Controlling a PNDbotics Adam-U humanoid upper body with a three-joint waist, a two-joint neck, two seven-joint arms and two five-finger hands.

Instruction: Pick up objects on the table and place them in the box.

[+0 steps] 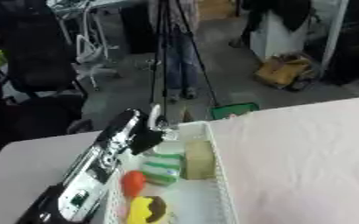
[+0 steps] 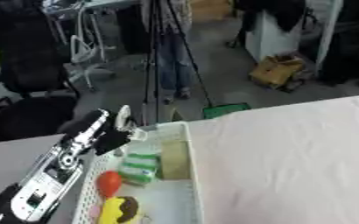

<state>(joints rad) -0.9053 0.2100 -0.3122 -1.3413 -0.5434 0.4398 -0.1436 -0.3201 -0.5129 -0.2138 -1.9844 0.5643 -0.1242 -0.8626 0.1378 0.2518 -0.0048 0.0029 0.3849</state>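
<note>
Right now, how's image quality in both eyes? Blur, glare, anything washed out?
Left eye view: soft throughout, edges smeared on the left hand and the items in the box; the pink tablecloth reads flat, nearly textureless. Right eye view: same softness; the orange item and green pack are only colour blobs. No hard glare or strong shadows in either.
</note>
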